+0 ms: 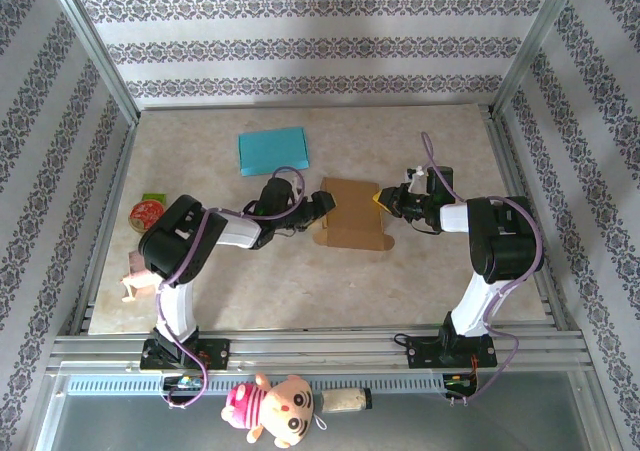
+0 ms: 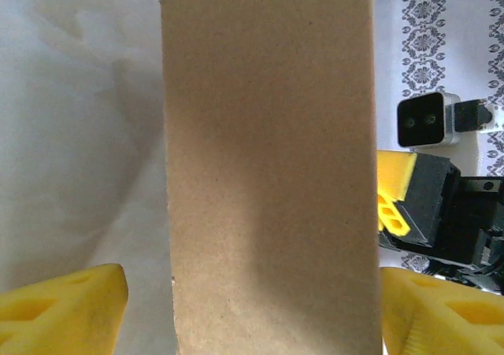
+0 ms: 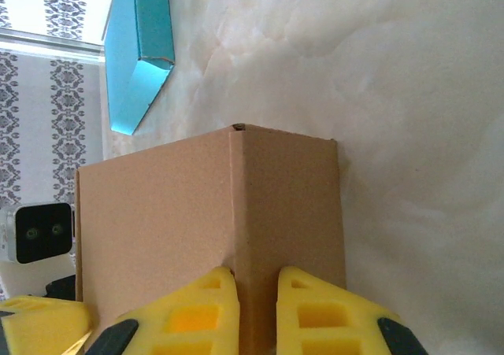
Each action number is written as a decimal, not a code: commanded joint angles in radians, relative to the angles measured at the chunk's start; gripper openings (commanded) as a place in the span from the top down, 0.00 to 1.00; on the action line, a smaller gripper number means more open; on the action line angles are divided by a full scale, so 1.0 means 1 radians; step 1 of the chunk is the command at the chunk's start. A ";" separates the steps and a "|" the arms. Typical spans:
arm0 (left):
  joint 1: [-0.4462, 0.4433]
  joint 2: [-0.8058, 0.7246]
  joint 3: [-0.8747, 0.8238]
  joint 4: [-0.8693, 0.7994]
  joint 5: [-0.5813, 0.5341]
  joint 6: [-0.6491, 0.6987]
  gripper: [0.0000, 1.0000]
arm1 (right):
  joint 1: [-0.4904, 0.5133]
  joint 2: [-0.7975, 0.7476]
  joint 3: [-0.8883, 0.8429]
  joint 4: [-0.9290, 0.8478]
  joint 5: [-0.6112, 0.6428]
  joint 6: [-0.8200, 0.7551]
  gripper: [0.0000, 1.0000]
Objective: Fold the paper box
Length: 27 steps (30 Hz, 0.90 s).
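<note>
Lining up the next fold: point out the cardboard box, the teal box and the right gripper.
cardboard box (image 1: pixel 352 214): top view, middle of its upper face.
teal box (image 1: pixel 273 150): top view, middle of its top.
right gripper (image 3: pixel 256 276): right wrist view, between its yellow fingertips.

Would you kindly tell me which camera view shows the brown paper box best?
The top external view: the paper box lies there whole on the table, with nearly its full outline visible. The right wrist view gives one folded corner, pinched by the right tool. The left wrist view gives a single flat panel, cropped below.
</note>
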<state>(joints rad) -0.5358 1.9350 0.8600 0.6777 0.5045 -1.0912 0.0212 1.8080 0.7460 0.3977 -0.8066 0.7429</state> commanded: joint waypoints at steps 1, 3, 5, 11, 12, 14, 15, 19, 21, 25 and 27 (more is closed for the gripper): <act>-0.034 0.046 0.017 0.154 -0.023 -0.104 0.20 | -0.010 0.038 -0.004 -0.074 0.070 0.009 0.89; -0.042 0.070 0.008 0.220 -0.036 -0.150 0.23 | -0.010 0.037 -0.004 -0.073 0.070 0.007 0.89; -0.049 0.079 0.011 0.237 -0.047 -0.173 0.27 | -0.010 0.035 -0.005 -0.070 0.069 0.007 0.89; -0.056 0.050 0.007 0.222 -0.089 -0.192 0.37 | -0.009 -0.037 -0.014 -0.054 0.057 0.003 0.85; -0.055 0.038 0.004 0.213 -0.096 -0.193 0.39 | -0.008 -0.062 -0.019 -0.055 0.060 0.000 0.81; -0.055 0.012 0.004 0.183 -0.107 -0.193 0.43 | -0.009 -0.135 -0.022 -0.072 0.069 -0.010 0.68; -0.054 0.001 0.003 0.176 -0.108 -0.193 0.44 | -0.007 -0.170 -0.022 -0.082 0.075 -0.013 0.61; -0.045 -0.046 -0.004 0.156 -0.118 -0.192 0.49 | 0.008 -0.341 -0.020 -0.136 0.137 -0.048 0.39; -0.038 -0.073 -0.013 0.146 -0.127 -0.189 0.51 | 0.033 -0.439 -0.015 -0.158 0.197 -0.088 0.34; -0.027 -0.153 -0.029 0.080 -0.157 -0.161 0.52 | 0.191 -0.677 -0.028 -0.169 0.406 -0.360 0.21; -0.021 -0.197 -0.037 0.045 -0.177 -0.146 0.52 | 0.328 -0.768 -0.053 -0.155 0.512 -0.620 0.15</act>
<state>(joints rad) -0.5728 1.8072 0.8375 0.7704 0.3679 -1.2648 0.2249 1.1381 0.7204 0.2440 -0.4709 0.4648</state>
